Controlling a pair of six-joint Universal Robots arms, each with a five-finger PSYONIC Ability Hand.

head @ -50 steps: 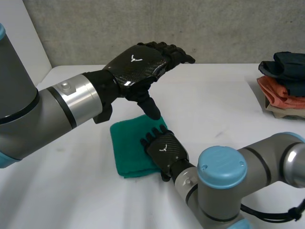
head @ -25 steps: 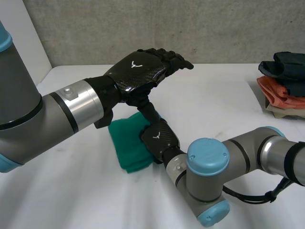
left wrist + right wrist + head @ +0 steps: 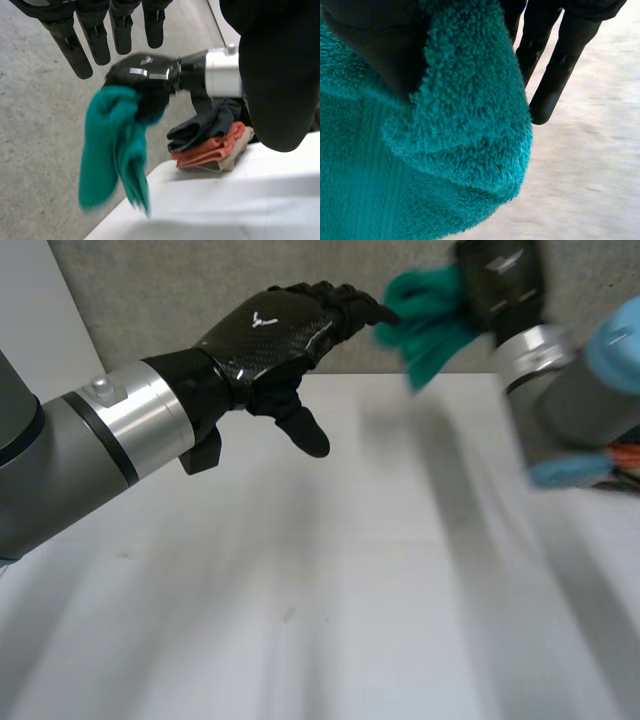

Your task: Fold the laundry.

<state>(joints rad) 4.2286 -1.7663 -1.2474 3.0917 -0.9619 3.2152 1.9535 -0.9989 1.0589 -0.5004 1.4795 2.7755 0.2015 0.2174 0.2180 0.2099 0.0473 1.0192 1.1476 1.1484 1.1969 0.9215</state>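
Right hand (image 3: pixel 500 280) clenched round bunched teal towel (image 3: pixel 430 325), held high above white table (image 3: pixel 350 590), left hand (image 3: pixel 265 332) alongside, fingers straight, holding nothing

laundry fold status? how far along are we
Done: a stack of folded dark, orange and beige clothes sits at the white table's edge. In hand: the right hand grips the teal terry towel, bunched, in the air; the left hand is open beside it, holding nothing. Left: probably setting that towel down, likely on the stack; whether its fold holds cannot be told.
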